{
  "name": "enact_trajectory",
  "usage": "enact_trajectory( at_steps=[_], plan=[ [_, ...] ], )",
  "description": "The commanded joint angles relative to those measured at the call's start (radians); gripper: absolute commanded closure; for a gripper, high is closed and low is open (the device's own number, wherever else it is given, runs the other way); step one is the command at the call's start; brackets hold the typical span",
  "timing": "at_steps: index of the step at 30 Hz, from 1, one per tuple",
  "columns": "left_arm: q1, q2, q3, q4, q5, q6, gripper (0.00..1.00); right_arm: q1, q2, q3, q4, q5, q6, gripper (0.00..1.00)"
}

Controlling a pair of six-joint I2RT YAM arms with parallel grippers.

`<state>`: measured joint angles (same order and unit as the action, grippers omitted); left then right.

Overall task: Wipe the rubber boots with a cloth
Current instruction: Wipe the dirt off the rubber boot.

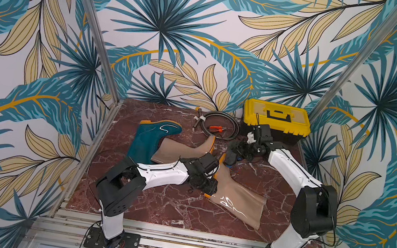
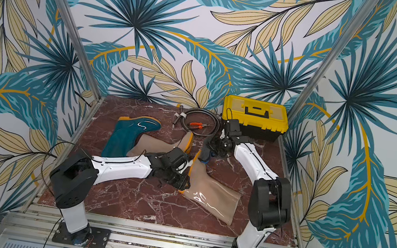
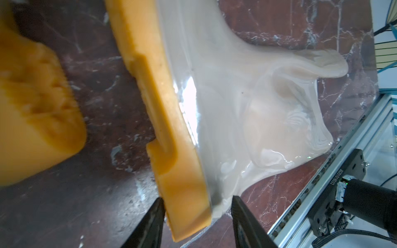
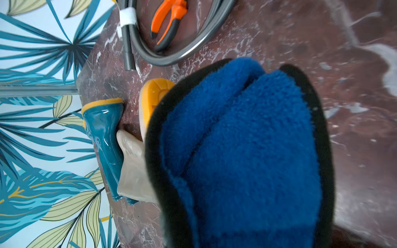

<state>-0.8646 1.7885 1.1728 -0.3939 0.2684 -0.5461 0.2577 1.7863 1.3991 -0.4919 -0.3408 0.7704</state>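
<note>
- The left tool (image 3: 196, 198) is set astride the near boot's (image 1: 234, 199) heel, jaws part-way apart; a firm pinch cannot be confirmed.
- The cloth (image 4: 236, 150) is clamped, bunched, in the right tool (image 1: 233, 154), close by that boot's toe.
- The glossy boot could be spun or slid free once wiping pressure is applied (its shaft lies limp and flat).
- The far boot (image 1: 182, 149) and teal boot (image 1: 147, 146) lie just beyond; they could be knocked by a wide stroke.
- The back is crowded by hose (image 4: 171, 62), pliers (image 4: 169, 19) and toolbox (image 1: 276, 116); bare tabletop (image 1: 164, 206) is found mainly toward the front edge.
</note>
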Motion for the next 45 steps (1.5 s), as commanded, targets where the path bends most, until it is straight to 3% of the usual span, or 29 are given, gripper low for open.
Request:
enact_trajectory(
  at_steps=[1,7,14,19,25,29,32,40,45],
  plan=[
    [-0.014,0.028,-0.021,0.112,0.084,-0.065,0.57,0.046,-0.010,-0.039,0.008,-0.044,0.003,1.00],
    [0.002,0.053,-0.021,0.112,0.045,-0.095,0.68,0.076,-0.140,-0.325,0.068,-0.054,0.035,1.00],
    [0.017,0.046,-0.022,0.113,0.036,-0.092,0.81,0.107,-0.354,-0.488,-0.124,0.021,-0.045,1.00],
    [0.019,0.043,-0.018,0.113,0.035,-0.092,0.82,0.098,-0.361,-0.369,-0.188,0.092,-0.106,1.00],
    [0.017,0.025,-0.027,0.112,0.020,-0.097,0.82,0.077,-0.115,-0.034,-0.196,0.113,-0.151,1.00],
    [0.019,0.070,-0.008,0.150,0.035,-0.116,0.87,0.074,0.001,0.055,-0.185,0.098,-0.122,1.00],
    [0.016,0.084,0.006,0.157,0.034,-0.125,0.89,0.090,-0.068,-0.092,-0.090,0.028,-0.068,1.00],
    [0.038,0.141,0.032,0.162,0.034,-0.144,0.94,0.201,-0.416,-0.596,-0.070,0.068,0.043,1.00],
    [0.041,0.144,0.035,0.164,0.018,-0.149,0.94,0.286,-0.564,-0.746,-0.081,0.067,0.140,1.00]
  ],
)
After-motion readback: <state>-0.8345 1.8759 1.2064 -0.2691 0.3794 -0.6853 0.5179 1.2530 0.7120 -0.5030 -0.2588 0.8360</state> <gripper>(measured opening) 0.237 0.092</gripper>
